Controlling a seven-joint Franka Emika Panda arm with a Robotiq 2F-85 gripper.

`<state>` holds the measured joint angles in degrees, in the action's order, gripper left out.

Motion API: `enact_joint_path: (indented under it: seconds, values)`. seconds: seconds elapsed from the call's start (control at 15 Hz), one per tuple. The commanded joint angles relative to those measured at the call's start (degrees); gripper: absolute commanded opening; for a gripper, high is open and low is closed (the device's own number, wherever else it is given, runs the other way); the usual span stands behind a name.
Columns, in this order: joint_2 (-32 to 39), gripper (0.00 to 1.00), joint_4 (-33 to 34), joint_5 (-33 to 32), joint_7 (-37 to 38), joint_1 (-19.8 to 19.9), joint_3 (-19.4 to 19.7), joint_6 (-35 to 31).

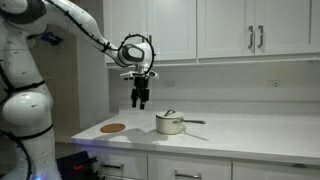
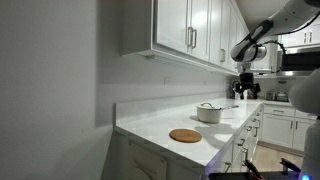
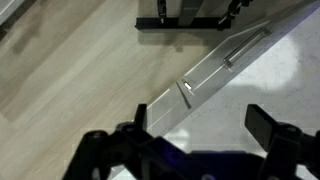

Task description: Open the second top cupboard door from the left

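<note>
A row of white top cupboard doors hangs above the counter, all shut. The second door from the left (image 1: 172,28) is closed, and the doors also show in an exterior view (image 2: 178,30). My gripper (image 1: 141,100) hangs below the cupboards, pointing down above the counter, apart from every door. It also shows in an exterior view (image 2: 243,88). In the wrist view the gripper (image 3: 200,125) has its fingers wide apart and holds nothing.
A white pot with a lid (image 1: 170,123) (image 2: 209,112) and a round wooden board (image 1: 113,128) (image 2: 185,135) sit on the white counter (image 1: 250,130). The wrist view looks down on drawer fronts with handles (image 3: 225,62) and a wooden floor.
</note>
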<state>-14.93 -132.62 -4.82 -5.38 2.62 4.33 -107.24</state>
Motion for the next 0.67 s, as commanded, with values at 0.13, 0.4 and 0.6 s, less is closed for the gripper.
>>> enact_joint_path:
  seconds: [0.13, 0.4, 0.6]
  values:
    - [-3.0, 1.00, 2.3, 5.6, -3.3, -3.2, -1.7, -4.8]
    - [-5.1, 1.00, 4.7, 9.2, -6.3, -5.5, -2.2, -6.9]
    - [-6.5, 1.00, 5.8, 13.8, -10.6, -6.9, -0.9, -9.5]
